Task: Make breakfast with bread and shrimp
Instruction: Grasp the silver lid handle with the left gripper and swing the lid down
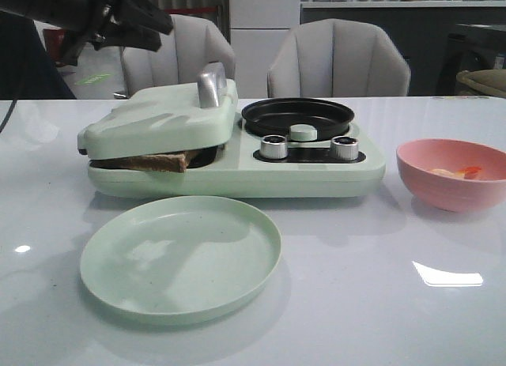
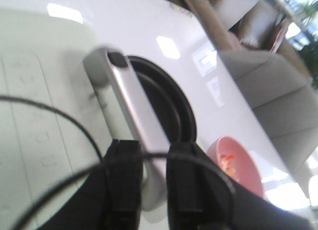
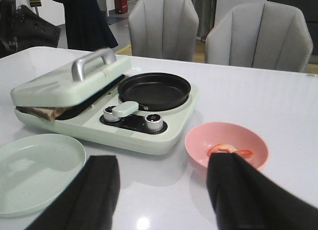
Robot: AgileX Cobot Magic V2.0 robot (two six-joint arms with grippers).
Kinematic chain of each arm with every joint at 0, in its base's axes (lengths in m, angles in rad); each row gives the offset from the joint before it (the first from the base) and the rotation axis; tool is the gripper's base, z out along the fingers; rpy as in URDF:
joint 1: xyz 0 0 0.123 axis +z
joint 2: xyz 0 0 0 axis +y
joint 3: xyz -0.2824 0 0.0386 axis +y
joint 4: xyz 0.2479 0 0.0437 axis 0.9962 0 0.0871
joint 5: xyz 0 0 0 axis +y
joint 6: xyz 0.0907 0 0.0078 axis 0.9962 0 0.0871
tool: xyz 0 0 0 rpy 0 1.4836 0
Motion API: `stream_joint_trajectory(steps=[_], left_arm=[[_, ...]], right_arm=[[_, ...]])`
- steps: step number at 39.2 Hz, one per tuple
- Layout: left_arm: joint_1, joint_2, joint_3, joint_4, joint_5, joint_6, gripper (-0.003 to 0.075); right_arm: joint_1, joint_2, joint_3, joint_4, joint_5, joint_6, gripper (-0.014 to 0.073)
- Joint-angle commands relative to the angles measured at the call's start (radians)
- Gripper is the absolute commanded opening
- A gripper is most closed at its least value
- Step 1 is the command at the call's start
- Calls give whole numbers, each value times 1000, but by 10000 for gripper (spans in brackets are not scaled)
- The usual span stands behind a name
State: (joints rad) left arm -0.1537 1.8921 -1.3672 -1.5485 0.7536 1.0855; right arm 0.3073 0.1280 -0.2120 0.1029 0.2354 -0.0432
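While the lid [image 1: 158, 121] of the green breakfast maker [image 1: 237, 172] sat nearly closed over the bread [image 1: 154, 161], I could see a brown crust corner poking out of the gap at the near left side. My left gripper [image 2: 154, 175] hung above the lid's silver handle [image 2: 126, 115], its two black fingers [image 2: 124, 175] still up and to the left of the bar, not touching it. My right gripper [image 3: 164, 190] hovered well above the table [image 1: 356, 303] with its fingers spread wide and holding nothing, near the pink bowl [image 1: 452, 174]. That bowl stood to the right of the appliance, and the shrimp [image 1: 458, 172] lay inside it. A black round pan [image 1: 298, 115] sat on the maker's right half, and an empty green plate [image 1: 180, 258] lay in front
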Motion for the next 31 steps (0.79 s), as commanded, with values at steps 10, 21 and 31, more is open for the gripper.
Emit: stream_joint_trajectory(steps=[10,21,31], left_arm=[[-149,-55,-34,158,-198,-2,206],[-149,-57,-34,160,-215,-6,206],[-141,-146,-34,285,-245,-8,206]], right_arm=[[-5,10,-27,-4,-77,-2,491],[-5,10,-27,-4,-77,-2,491],[-5,10,-27,-4,-77,-2,491]])
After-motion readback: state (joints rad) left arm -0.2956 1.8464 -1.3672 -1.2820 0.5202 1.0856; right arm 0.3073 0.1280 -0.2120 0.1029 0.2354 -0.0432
